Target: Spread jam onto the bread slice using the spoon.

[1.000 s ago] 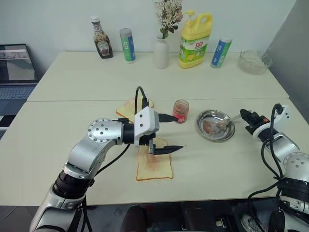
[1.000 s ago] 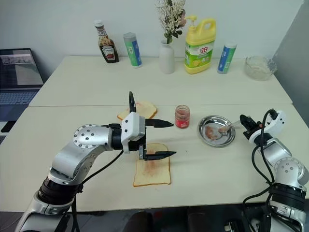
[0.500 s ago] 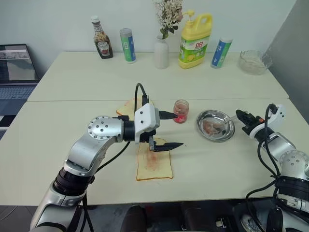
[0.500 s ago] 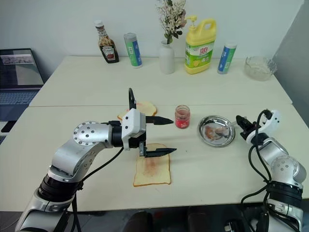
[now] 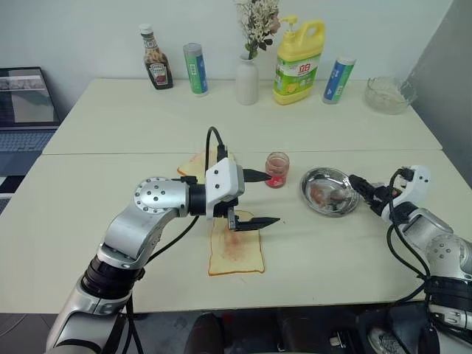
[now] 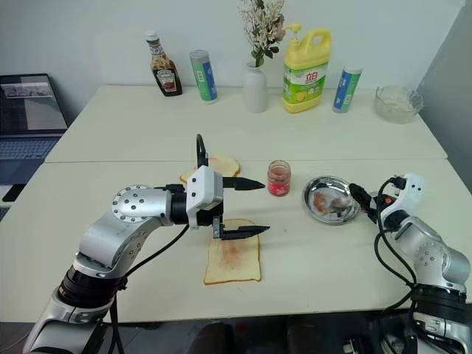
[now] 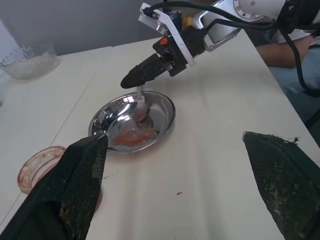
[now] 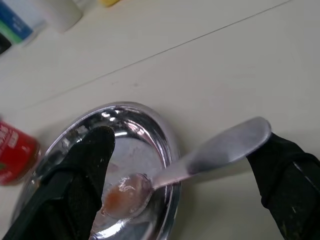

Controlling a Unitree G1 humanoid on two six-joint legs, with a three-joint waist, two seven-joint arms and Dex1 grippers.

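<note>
Since a second ago the right gripper (image 8: 180, 165) has let go: it was pinched on the handle of the spoon (image 8: 200, 162) then, and now its two black fingers (image 8: 80, 175) stand wide apart on either side of it, touching nothing. The arm has also rolled at the wrist, so the white housing sits a little closer to the steel dish (image 5: 330, 191).

From where I stand, the spoon rests with its jam-stained bowl down inside the dish and its handle leaning out over the rim toward the right gripper. A pinkish smear of jam lies on the dish floor.

Over on the other side, the left gripper (image 5: 258, 198) hangs in the same spot as before, pointing across the table toward the right, its fingers spread as wide as they go and holding nothing. One finger reaches toward the jam (image 5: 276, 169), a small glass jar standing just beside the dish; the other hovers above the bread slice (image 5: 235, 252), which lies flat near the front edge of the table (image 5: 88, 214) with a pinkish-brown smear down its middle. A second slice (image 5: 198, 164) lies partly hidden behind the left wrist.

Along the back stand a ketchup bottle (image 5: 155, 57), a vase of flowers (image 5: 246, 80) and a yellow detergent jug (image 5: 298, 62).
</note>
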